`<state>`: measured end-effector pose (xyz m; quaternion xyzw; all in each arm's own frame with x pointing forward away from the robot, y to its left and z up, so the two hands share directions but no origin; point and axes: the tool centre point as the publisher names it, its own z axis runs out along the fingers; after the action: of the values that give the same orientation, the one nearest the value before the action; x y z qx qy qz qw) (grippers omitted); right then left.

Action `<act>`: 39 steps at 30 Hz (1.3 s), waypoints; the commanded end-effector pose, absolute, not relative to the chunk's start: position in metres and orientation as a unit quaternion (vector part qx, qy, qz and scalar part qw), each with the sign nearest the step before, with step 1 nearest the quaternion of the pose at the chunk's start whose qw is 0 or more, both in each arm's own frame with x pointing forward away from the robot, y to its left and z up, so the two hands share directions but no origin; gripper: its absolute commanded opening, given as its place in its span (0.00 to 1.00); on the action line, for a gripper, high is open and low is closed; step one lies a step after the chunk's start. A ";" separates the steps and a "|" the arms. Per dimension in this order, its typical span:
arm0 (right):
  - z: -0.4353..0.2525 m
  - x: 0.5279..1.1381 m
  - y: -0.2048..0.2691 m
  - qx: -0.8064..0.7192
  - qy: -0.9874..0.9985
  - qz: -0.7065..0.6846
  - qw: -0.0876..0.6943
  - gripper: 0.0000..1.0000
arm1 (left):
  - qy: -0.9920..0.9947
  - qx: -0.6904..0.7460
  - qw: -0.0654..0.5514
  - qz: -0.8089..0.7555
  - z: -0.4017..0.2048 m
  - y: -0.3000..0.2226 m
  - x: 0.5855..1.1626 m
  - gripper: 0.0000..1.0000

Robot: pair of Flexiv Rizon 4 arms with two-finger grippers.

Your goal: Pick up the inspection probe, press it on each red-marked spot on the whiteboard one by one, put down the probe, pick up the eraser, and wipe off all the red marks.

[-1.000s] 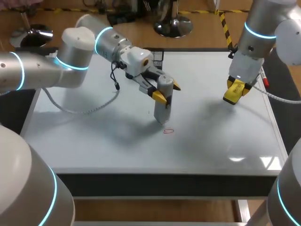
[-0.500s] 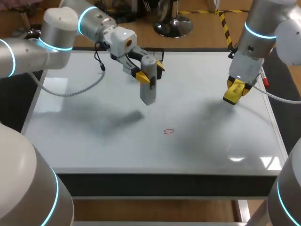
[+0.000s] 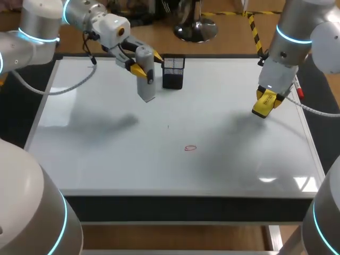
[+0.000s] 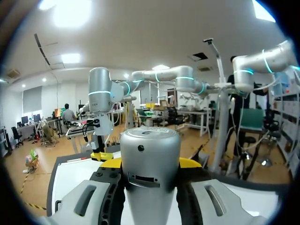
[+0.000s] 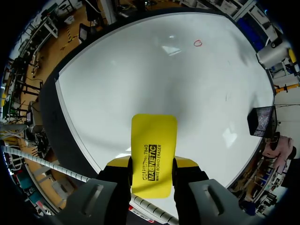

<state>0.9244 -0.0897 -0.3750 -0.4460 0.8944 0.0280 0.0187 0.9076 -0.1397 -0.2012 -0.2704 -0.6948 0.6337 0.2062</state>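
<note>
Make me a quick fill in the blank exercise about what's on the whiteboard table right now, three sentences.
1. The left claw is shut on the silver inspection probe, held beside the ____ mesh holder.
2. The right claw is shut on an eraser coloured ____.
3. The number of red marks showing on the whiteboard is ____.

Missing words: black; yellow; one.

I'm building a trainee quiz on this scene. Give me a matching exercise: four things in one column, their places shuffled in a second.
1. probe
2. eraser
3. red mark
4. black mesh basket

a. on the open whiteboard
b. held in the right hand
c. at the whiteboard's far edge
d. held in the left hand

Pairs: 1-d, 2-b, 3-a, 4-c
</note>
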 end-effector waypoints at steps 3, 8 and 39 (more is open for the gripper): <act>-0.375 0.925 -0.090 -0.447 0.894 0.026 0.018 0.00 | -0.689 -0.263 0.205 0.644 -0.205 -0.118 0.922 0.00; -0.375 0.925 -0.090 -0.447 0.894 0.026 0.018 0.00 | -0.687 -0.253 0.200 0.651 -0.208 -0.104 0.933 0.00; -0.375 0.925 -0.090 -0.447 0.894 0.026 0.018 0.00 | -0.689 -0.217 0.192 0.665 -0.213 -0.067 0.959 0.00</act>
<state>0.9243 -0.0897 -0.3750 -0.4460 0.8944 0.0280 0.0188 0.9573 -0.0671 -0.2128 -0.2150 -0.6899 0.6647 0.1897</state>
